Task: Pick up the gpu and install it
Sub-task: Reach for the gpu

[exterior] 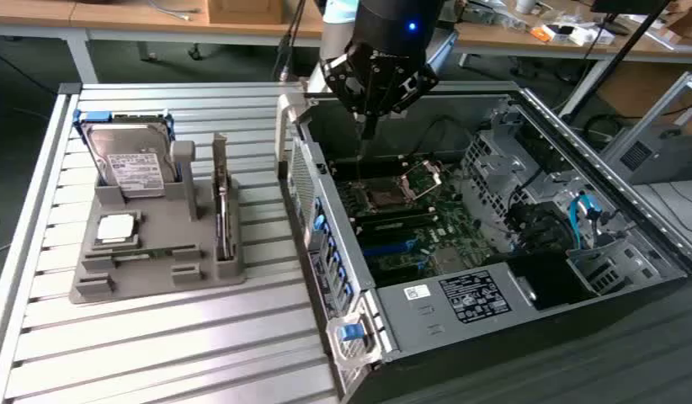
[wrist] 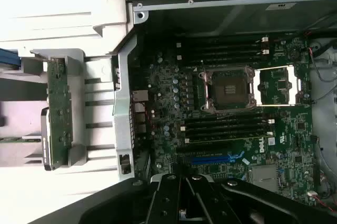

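Gpu (exterior: 220, 206) sits edge-on in grey holder (exterior: 155, 271), untouched. Gripper (exterior: 366, 126) hangs vertical above open computer case (exterior: 306, 168), fingers pinched together, empty.

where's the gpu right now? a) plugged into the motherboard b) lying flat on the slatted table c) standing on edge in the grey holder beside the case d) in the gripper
c: the gpu stands on edge in the grey holder, and the gripper is shut above the open case.
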`<state>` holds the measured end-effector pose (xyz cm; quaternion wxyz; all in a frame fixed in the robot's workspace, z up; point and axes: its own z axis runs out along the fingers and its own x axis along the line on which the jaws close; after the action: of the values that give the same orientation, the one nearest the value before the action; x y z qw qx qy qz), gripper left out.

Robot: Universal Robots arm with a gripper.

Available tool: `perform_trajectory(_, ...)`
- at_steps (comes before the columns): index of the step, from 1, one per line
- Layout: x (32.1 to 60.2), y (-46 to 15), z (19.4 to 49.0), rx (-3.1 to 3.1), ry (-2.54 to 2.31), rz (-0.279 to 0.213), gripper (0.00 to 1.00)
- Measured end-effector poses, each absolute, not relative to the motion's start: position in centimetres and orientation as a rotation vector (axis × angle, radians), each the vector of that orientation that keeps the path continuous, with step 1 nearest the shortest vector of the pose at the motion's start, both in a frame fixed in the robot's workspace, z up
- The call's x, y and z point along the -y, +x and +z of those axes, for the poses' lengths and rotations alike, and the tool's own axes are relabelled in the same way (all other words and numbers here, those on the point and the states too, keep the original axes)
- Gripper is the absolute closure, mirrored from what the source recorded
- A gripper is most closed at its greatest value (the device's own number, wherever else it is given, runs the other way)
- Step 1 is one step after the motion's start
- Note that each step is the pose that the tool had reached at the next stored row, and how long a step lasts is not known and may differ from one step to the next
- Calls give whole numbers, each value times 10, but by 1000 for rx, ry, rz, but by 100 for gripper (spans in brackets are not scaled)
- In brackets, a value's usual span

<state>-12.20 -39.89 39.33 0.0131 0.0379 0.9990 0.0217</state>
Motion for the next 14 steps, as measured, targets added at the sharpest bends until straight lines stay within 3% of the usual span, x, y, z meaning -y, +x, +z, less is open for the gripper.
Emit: perform_trajectory(14,399,-130,393,-3112,118,68,89)
